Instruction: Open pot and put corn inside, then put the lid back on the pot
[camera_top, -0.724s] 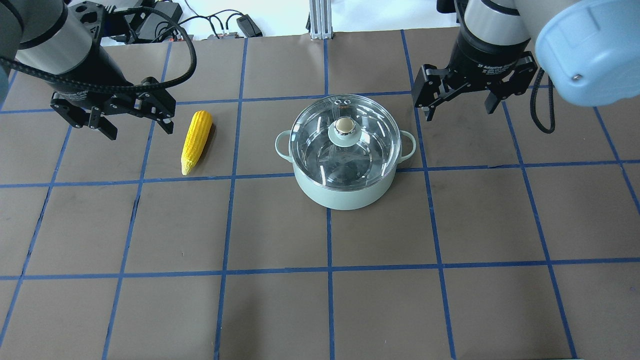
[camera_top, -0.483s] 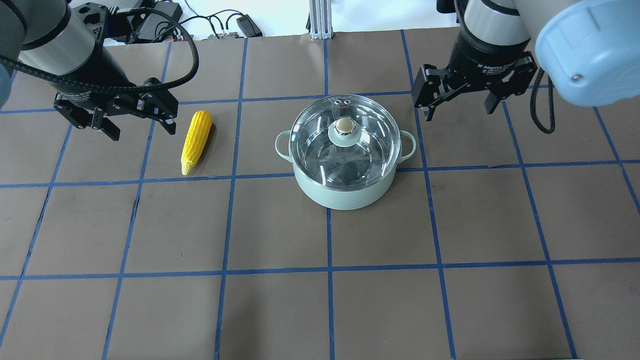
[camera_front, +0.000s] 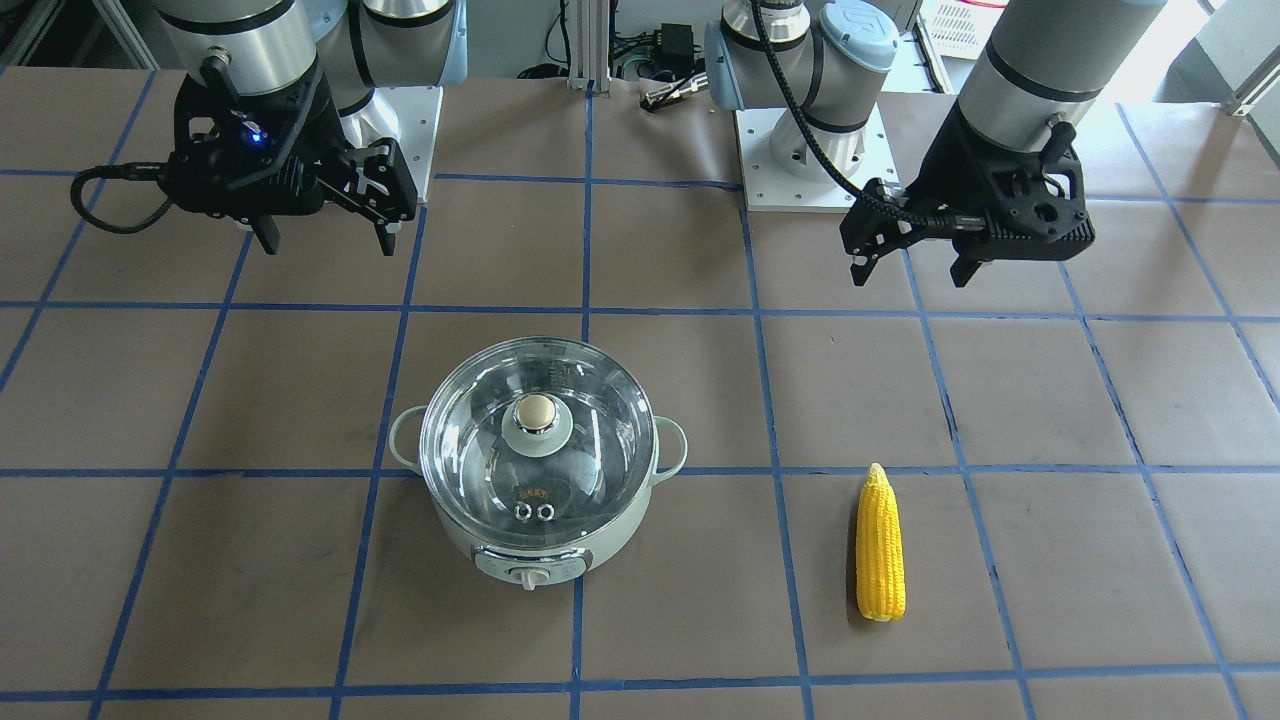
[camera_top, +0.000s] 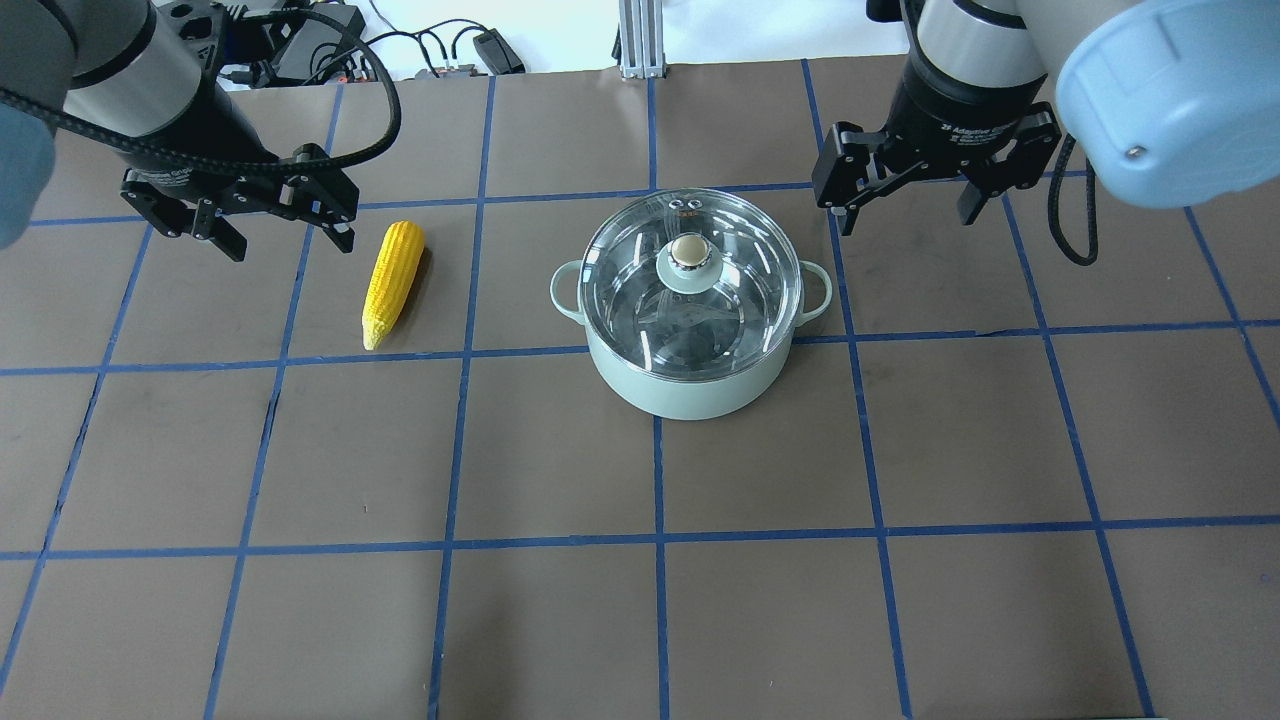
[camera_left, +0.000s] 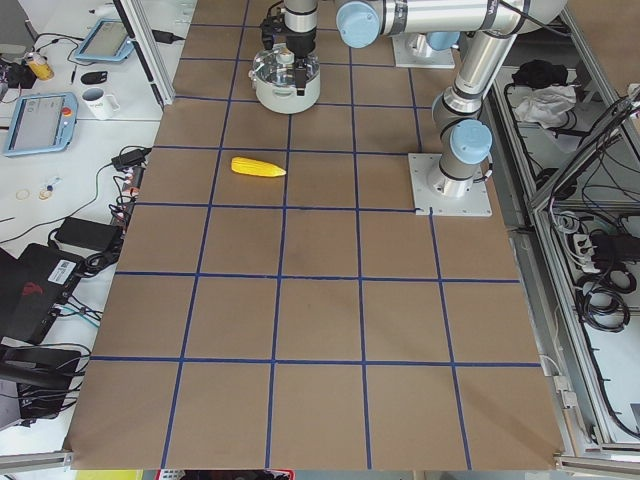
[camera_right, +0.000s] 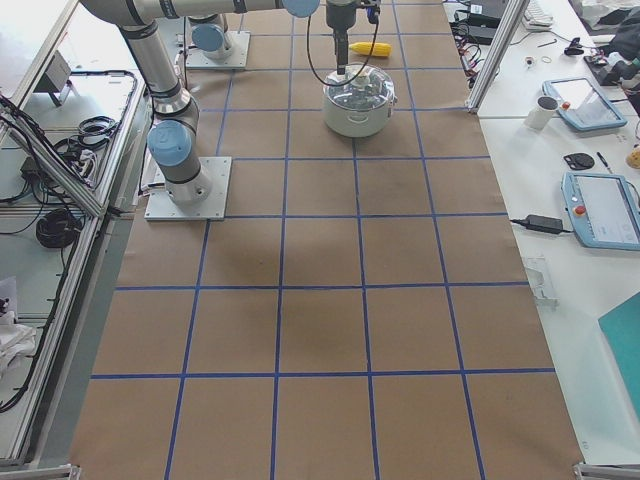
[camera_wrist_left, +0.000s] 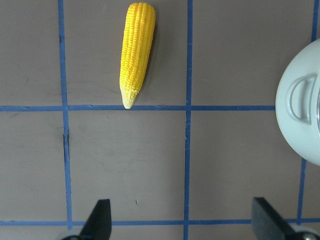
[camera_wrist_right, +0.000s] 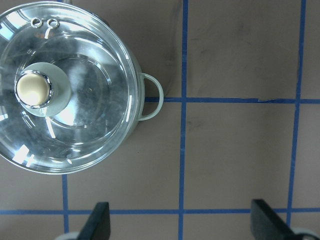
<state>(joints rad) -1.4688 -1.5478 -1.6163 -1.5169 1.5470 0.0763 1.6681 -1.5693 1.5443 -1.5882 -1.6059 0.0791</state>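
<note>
Change: in the overhead view the left claw had drifted slightly toward the far edge of the table (camera_top: 560, 620). The right one had edged toward the pot. Pot, lid and corn had not moved.
Pot: the pot (camera_top: 690, 392) stood between the two claws, closer to the right one. Its control knob (camera_front: 530, 575) faced away from both.
Lid: the lid (camera_top: 640, 300) was seated on the pot, so the opening step was not yet done. Its ball knob (camera_top: 687, 252) sat off to the inner side of the right claw, not under its span.
Corn: the corn (camera_top: 392, 285) lay flat on the table well below and ahead of the left claw, untouched and with its tapered end pointing toward the claw.
Left claw: the left claw (camera_top: 287, 240) hung above the table with its fingers spread wide and holding nothing. It was likely staged there for the corn.
Right claw: the right claw (camera_top: 906, 220) was likewise spread and empty. Being nearest the lid, it seemed meant for the knob.
Writing: "2F Adaptive" could be read on the right claw's body, with the rest cut off. An orange mark (camera_front: 535, 492) seen through the lid was too small to read.
</note>
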